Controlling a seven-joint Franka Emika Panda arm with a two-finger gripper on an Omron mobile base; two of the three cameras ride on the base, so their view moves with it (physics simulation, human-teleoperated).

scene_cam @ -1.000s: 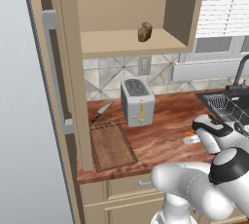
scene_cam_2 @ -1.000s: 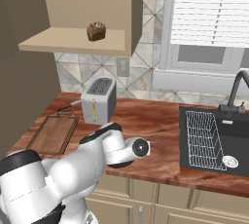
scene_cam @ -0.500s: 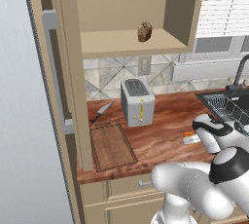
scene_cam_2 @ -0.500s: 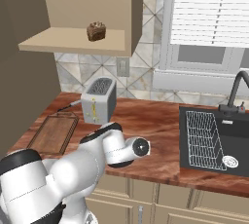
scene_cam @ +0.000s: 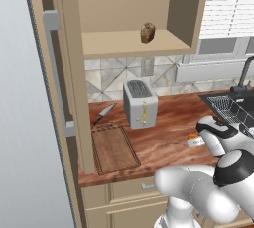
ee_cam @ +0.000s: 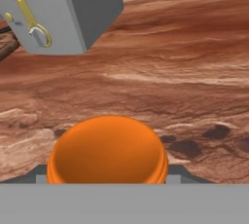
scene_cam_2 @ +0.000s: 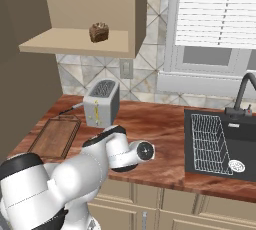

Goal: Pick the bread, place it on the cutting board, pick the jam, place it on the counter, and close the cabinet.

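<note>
A: The jam (ee_cam: 108,151) sits right at the bottom of the hand view, its orange body bulging between the tool's (ee_cam: 108,177) fingers, with the counter (ee_cam: 194,72) streaking away behind it.

B: Pinched, or just framed?

A: Cannot tell. The fingers are barely visible beside the jar, so whether they press on it is unclear.

B: Where is it relative to the toaster (scene_cam: 140,103)?

A: On the counter in front of the toaster and toward the sink (scene_cam_2: 220,144), a small orange spot (scene_cam: 193,136) in the left base view, by the arm's white wrist.

B: The bread (scene_cam: 147,32)?

A: Up on the shelf of the open cabinet (scene_cam: 124,43), above the toaster. The cutting board (scene_cam: 115,148) lies beside the toaster, toward the cabinet door, with a knife (scene_cam: 104,113) behind it.
</note>
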